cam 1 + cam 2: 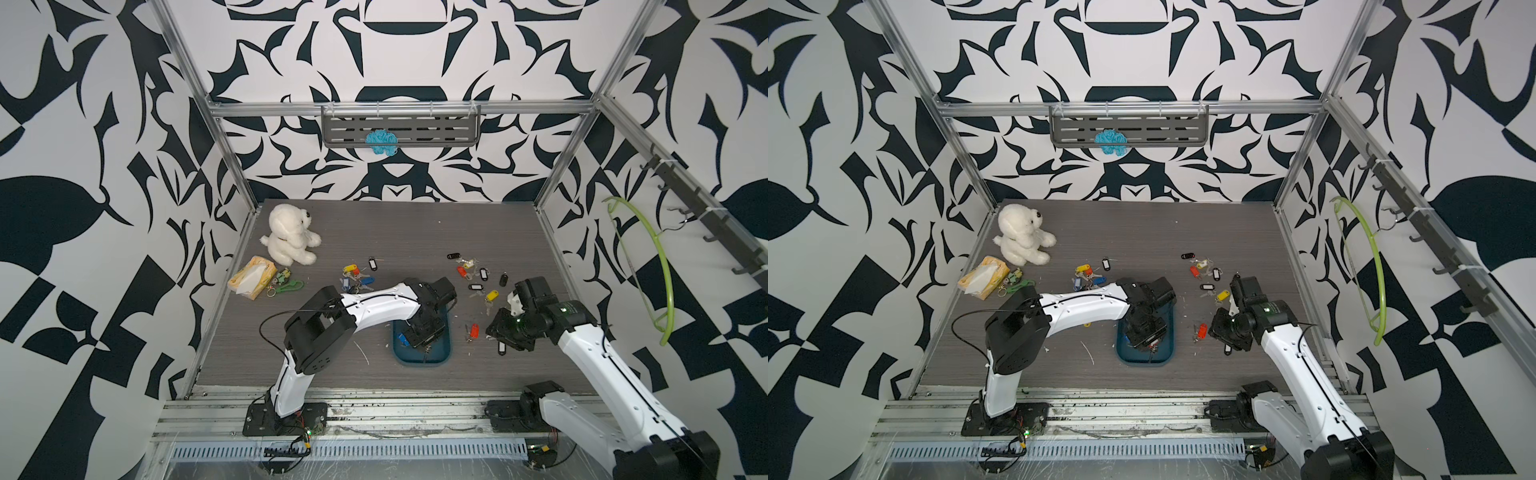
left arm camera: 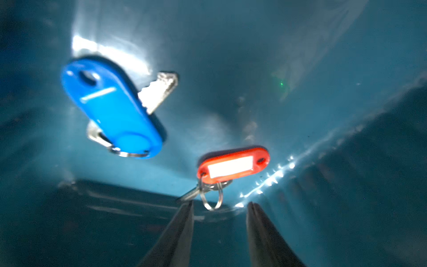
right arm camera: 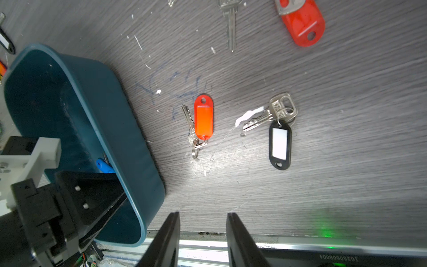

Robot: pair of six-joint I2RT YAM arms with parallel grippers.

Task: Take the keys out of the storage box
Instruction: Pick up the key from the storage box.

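Teal plastic of the storage box point(image 2: 323, 69) surrounds the left gripper point(image 2: 220, 204), its jaws apart with the ring of a red-tagged key point(image 2: 232, 166) between their tips, not yet pinched. Deeper in lies a blue-tagged key point(image 2: 111, 108). The step looks like grasping the red one: the jaws must close on the ring, then lift clear of the wall. Beside the box the right gripper point(image 3: 203, 215) hovers parted and empty over the table point(image 3: 323, 185), where other keys point(image 1: 473, 274) lie scattered farther off.
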